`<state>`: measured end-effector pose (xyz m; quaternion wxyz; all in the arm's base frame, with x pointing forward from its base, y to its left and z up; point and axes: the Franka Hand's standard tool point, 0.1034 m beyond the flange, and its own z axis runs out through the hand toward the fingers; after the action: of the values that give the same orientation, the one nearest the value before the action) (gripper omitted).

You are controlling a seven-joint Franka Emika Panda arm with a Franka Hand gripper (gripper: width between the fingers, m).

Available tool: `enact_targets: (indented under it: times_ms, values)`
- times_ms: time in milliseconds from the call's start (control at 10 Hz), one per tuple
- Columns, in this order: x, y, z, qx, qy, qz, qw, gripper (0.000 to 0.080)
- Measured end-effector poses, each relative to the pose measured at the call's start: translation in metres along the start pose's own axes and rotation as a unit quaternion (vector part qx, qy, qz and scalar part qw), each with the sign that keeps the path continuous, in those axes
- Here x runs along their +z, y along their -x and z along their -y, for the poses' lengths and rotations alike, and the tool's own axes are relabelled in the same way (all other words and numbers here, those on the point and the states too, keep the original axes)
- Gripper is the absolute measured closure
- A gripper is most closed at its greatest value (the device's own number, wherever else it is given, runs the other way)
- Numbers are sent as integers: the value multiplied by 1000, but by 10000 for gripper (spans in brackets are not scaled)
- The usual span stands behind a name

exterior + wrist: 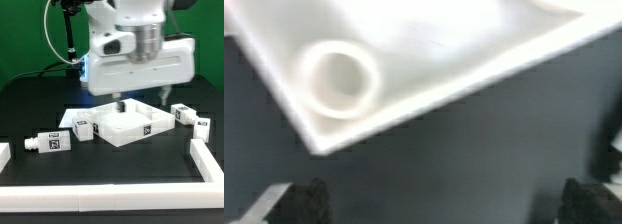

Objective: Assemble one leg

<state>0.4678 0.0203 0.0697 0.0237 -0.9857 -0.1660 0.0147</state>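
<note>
Four legs are counted in the exterior view, all lying on the black table (30, 105), none gripped. Two are set to the exterior view's left of the pincer (120, 104): the outer left leg (50, 142) well apart from it, and the inner left leg (80, 127) just beside the single tabletop (135, 128). The inner right leg (183, 113) and the outer right leg (203, 126) are placed to the exterior view's right of it. The pincer hangs by a corner of the tabletop, spread wide and holding nothing. In the wrist view, one round socket (340, 80) is seen beyond two fingertips (304, 200).

The blurred wrist view crops the tabletop (455, 50) and gripper (448, 200).
</note>
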Motion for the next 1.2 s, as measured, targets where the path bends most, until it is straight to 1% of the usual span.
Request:
enact_targets:
  times_ms: [100,200,500,600,700,800,900,1000,1100,1200]
  values:
    - [5,3,-13,-12,9,-12,1000,150]
    - [9,7,-12,-13,16,-21,1000,150]
    - [10,8,-11,-12,15,-19,1000,150]
    - [10,10,-13,-27,15,-18,999,150]
    - [14,21,-25,-64,17,-14,998,150]
    - [24,38,-35,-81,20,-11,996,150]
    - [31,49,-47,-104,22,-7,994,150]
    - [38,54,-55,-104,24,-6,994,150]
    - [45,56,-54,-105,24,-4,994,150]
    - [49,54,-51,-109,24,-4,994,150]
